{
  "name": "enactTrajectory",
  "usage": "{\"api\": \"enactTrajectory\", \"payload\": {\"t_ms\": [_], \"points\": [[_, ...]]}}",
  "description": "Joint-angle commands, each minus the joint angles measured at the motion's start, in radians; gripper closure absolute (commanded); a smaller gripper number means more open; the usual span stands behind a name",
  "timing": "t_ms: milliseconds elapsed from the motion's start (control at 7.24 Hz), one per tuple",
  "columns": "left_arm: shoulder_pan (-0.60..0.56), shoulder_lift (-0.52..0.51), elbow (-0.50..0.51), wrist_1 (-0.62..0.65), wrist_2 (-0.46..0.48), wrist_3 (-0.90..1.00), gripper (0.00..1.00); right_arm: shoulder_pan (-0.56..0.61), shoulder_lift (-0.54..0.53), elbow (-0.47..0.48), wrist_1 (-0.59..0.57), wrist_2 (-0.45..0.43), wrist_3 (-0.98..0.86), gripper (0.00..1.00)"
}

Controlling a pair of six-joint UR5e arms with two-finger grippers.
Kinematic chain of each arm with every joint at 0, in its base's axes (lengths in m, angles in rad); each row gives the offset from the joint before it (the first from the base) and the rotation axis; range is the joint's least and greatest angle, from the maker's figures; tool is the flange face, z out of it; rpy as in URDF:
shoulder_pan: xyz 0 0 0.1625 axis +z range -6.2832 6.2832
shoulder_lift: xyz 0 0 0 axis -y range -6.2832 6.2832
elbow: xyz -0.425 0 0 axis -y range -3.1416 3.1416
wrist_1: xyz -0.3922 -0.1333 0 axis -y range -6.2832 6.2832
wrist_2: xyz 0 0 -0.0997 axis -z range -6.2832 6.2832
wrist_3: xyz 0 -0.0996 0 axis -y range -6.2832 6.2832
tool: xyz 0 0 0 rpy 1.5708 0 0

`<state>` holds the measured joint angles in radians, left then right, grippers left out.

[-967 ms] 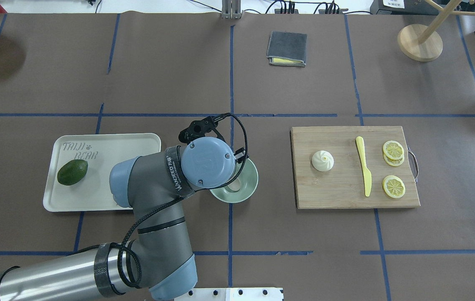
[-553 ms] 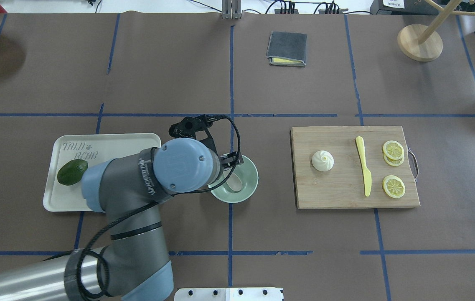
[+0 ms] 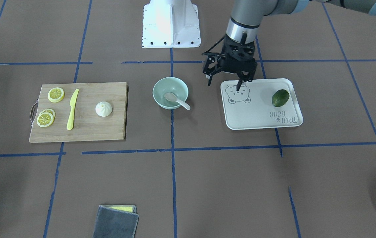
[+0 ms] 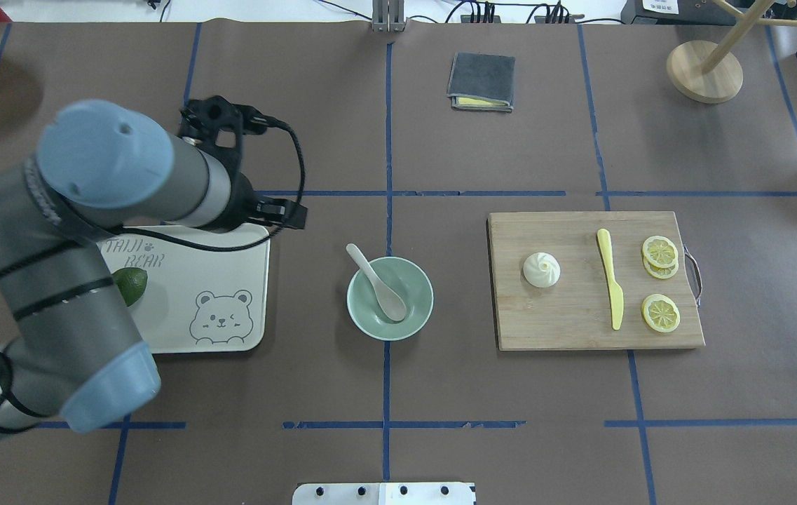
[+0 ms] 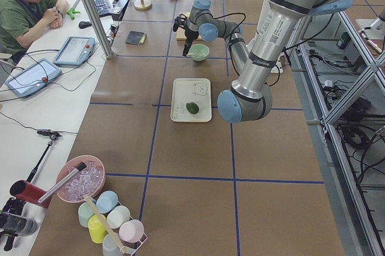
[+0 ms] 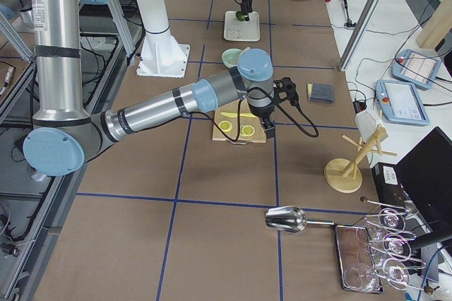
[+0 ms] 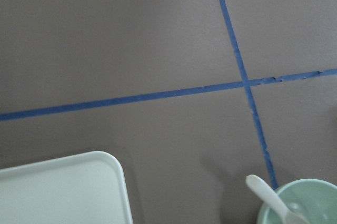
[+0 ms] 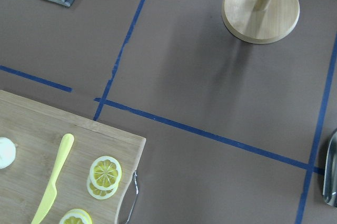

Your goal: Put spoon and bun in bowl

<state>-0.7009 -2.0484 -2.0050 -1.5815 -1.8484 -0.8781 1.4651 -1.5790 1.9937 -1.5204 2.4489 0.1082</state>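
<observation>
Overhead exterior view, big to small: desk [image 4: 440,393], then left arm swung out over the white bear tray [image 4: 251,337], wooden cutting board [image 4: 552,330], mint-green bowl [image 4: 420,308], avocado [image 4: 135,284], yellow plastic knife [image 4: 610,284], lemon slices [image 4: 660,312], bun [image 4: 542,269], spoon [image 4: 378,280].

Left hand [image 3: 226,81] hangs above the tray's bowl-side corner farthest from the robot base; in the front-facing view its fingers stand spread wide w/ nothing between them. Right hand isn't clear in the close views; it shows only from the side cam, above the cutting board's handle end, open wide.

Spoon lies in the bowl, scoop down inside, handle propped over the rim on the side away from the robot. Bun sits on the board, well apart from the bowl, peak up, beside the knife.

Step, my read: spoon half done, bun half not begun. Next move prob. falls to the right arm, which is nearer: shift toward the bowl-side half of the board, drop over the bun, pinch gently around its round sides, lift, carry to the bowl, release beside the spoon w/o knocking the handle.

Vs 1 s ago: left arm then covered the bowl; by now it has pulled back over the tray, baring spoon and the bear print. Bun, knife, lemons unmoved.
</observation>
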Motion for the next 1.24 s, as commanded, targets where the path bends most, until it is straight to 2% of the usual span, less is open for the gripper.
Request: {"api": "enactTrajectory", "payload": {"t_ms": [0, 276, 415, 553, 691, 829, 1106], "points": [[-0.257, 0.15, -0.002, -0.003, -0.212, 0.398, 0.0, -0.131, 0.063, 0.045, -0.004, -0.055, 0.153, 0.0], [-0.471, 0.313, 0.029, -0.005, -0.337, 0.59, 0.0, -0.291, 0.147, 0.043, -0.017, -0.221, 0.296, 0.0], [-0.588, 0.415, 0.044, -0.003, -0.345, 0.778, 0.0, -0.355, 0.181, 0.037, -0.017, -0.247, 0.353, 0.0], [-0.689, 0.482, 0.098, 0.001, -0.356, 0.863, 0.0, -0.402, 0.226, 0.037, -0.035, -0.254, 0.43, 0.0], [-0.759, 0.503, 0.18, 0.002, -0.389, 0.875, 0.0, -0.458, 0.3, 0.04, -0.091, -0.269, 0.503, 0.0], [-0.828, 0.51, 0.221, -0.008, -0.393, 0.943, 0.0, -0.536, 0.353, 0.045, -0.14, -0.35, 0.569, 0.0], [-0.845, 0.499, 0.223, 0.116, -0.391, 0.989, 0.0, -0.703, 0.356, 0.033, -0.127, -0.466, 0.686, 0.0]]}}
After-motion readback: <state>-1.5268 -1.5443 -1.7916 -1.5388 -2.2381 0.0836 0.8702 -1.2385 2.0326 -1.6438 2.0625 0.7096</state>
